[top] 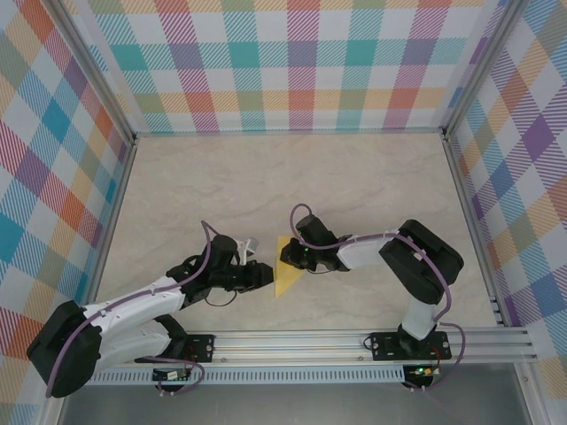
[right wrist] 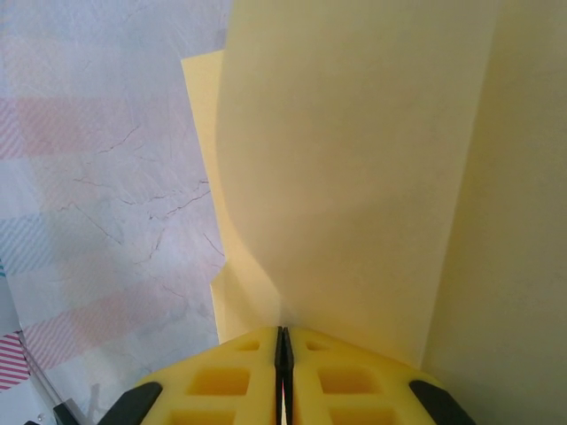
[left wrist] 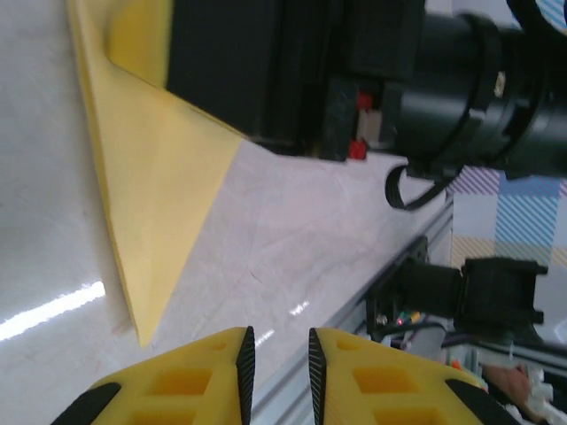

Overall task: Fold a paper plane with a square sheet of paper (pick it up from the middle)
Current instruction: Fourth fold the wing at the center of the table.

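The worktop (top: 266, 173) is a pale cream, stone-look surface with faint grey veins. It is glossy enough to show bright streaks of light in the left wrist view and soft pink and blue checks in the right wrist view. Walls (top: 292, 62) printed with a hatched check of teal, orange, pink, purple, yellow and green close it in at the back, left and right. Silver metal posts (top: 93, 69) run up the corners where the walls meet, and silver strips (top: 111, 221) edge the worktop along both sides. Slotted aluminium rails (top: 310, 341) lie across the near edge, with a perforated strip (top: 124, 376) below their left part. Beneath them is a plain grey surface (top: 310, 403).
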Motion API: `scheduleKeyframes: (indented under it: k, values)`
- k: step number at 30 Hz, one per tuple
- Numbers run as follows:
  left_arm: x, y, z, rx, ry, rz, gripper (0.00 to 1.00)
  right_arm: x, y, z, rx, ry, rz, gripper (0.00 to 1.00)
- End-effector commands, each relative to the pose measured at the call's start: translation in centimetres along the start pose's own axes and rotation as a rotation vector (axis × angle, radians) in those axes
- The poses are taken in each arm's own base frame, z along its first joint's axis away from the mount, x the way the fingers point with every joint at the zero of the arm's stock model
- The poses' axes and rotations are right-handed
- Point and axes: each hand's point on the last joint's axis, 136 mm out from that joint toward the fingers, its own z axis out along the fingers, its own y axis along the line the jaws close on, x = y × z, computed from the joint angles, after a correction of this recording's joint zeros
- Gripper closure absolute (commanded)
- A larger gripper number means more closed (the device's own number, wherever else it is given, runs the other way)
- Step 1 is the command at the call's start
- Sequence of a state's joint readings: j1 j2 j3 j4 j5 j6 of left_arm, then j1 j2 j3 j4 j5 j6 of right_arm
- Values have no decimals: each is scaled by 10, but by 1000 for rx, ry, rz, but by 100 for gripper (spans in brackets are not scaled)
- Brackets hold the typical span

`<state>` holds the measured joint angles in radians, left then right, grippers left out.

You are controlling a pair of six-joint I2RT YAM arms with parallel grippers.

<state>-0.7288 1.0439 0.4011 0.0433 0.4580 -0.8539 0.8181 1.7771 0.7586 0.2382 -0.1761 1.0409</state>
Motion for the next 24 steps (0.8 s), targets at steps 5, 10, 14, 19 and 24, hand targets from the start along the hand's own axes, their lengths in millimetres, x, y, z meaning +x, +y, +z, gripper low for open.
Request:
scheduleKeyframes:
  k: [5,10,14,19,24]
  values:
    - [-28,3,21,-37,-59,-33,78,35,-73,-2,235,95,105,87]
    - [-36,12,37,-80,-55,-38,87,34,-71,-3,226,91,111,87]
    - [-36,16,49,-63,-37,-51,88,34,-68,-3,222,92,108,87]
    - [-35,20,64,-71,6,-58,91,32,-64,-3,213,91,106,86]
    - [-24,60,70,-232,45,-107,99,30,-59,-3,205,88,104,86]
